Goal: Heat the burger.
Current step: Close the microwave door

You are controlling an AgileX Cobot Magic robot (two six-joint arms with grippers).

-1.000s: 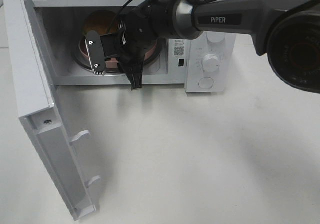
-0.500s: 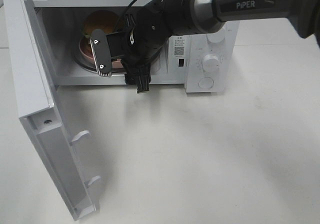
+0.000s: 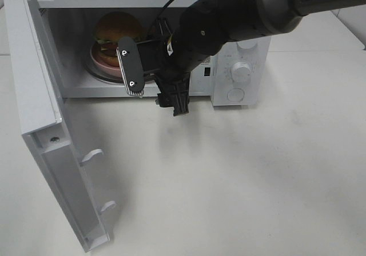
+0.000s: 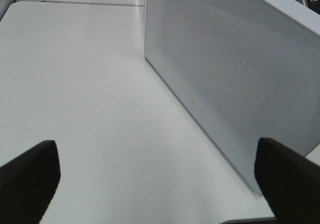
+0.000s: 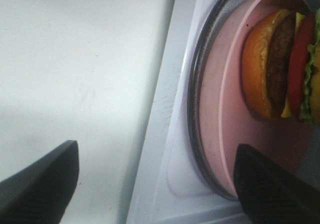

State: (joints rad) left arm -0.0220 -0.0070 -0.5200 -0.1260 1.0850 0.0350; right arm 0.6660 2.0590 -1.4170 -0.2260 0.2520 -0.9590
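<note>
The burger [image 3: 117, 28] stands on a round pink plate [image 3: 98, 59] on the glass turntable inside the open microwave [image 3: 251, 50]. My right gripper [image 3: 154, 87] hovers at the front of the oven's opening, open and empty, clear of the plate. The right wrist view shows the burger [image 5: 277, 66], the pink plate [image 5: 222, 114] and the turntable rim [image 5: 192, 109] just ahead of the spread fingertips [image 5: 42, 184]. My left gripper [image 4: 157, 184] is open over bare table beside a white perforated panel [image 4: 230, 79], probably the oven door. It is out of the exterior view.
The microwave door [image 3: 40, 102] swings wide open to the left, reaching toward the table's front edge. Two knobs [image 3: 242, 71] sit on the control panel at the right. White tabletop [image 3: 240, 176] stretches in front of the oven.
My right gripper has opened and drawn back out of the microwave toward the front. The burger and plate it covered now show inside.
</note>
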